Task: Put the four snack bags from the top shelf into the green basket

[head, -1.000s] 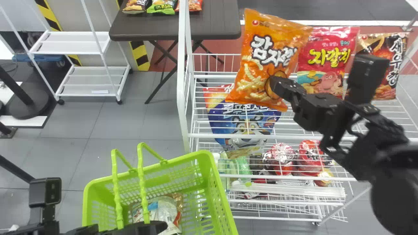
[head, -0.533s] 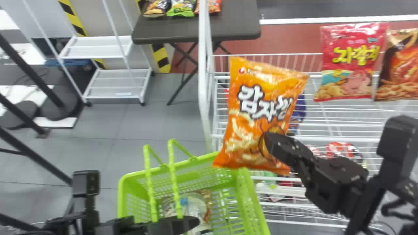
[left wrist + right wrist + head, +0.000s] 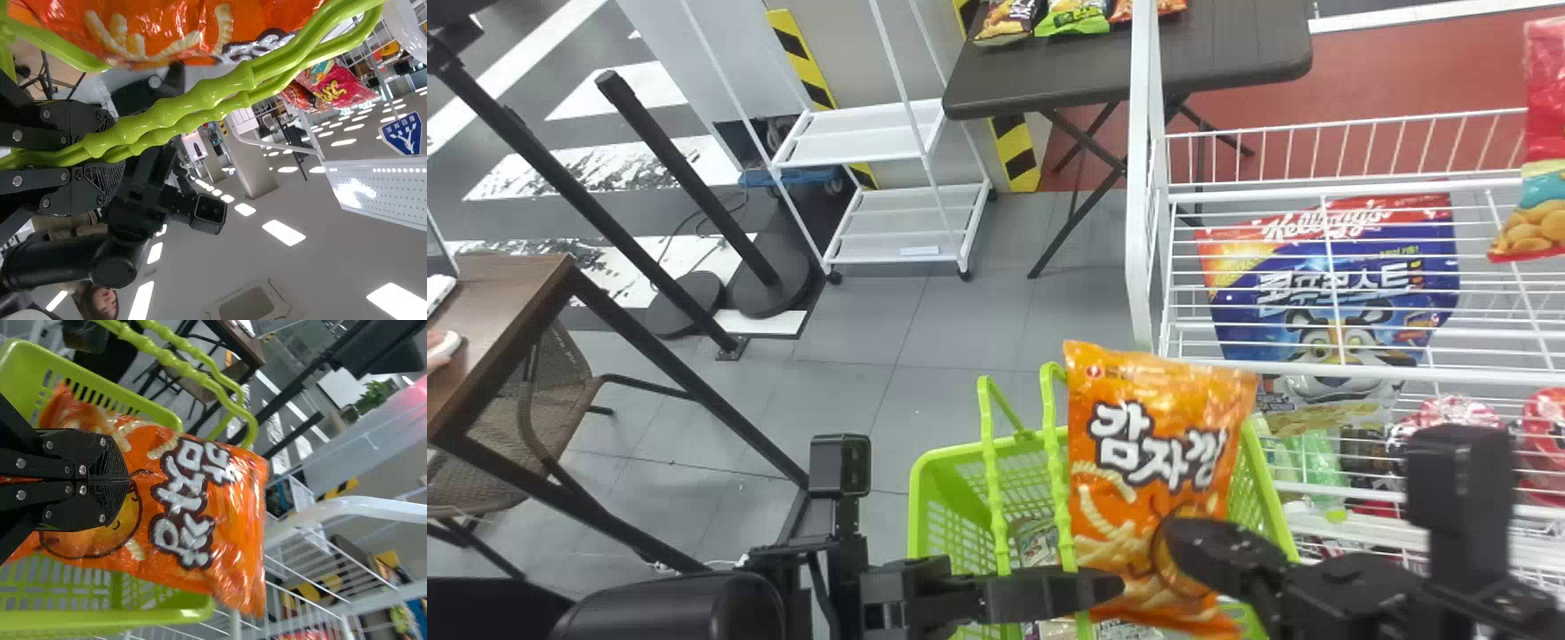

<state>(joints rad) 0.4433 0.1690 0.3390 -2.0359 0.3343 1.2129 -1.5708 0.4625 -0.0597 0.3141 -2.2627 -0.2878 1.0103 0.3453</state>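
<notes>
Placing step: right gripper [image 3: 127, 480] pinches orange snack bag [image 3: 1156, 453] over green basket [image 3: 935, 456]; left gripper [image 3: 110, 155] grasps the handles [image 3: 200, 97]. Next: lower, release.

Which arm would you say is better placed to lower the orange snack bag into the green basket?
The right, I'd say: the right gripper already pinches the orange bag over the green basket, while the left gripper is occupied holding the basket's handles.
</notes>
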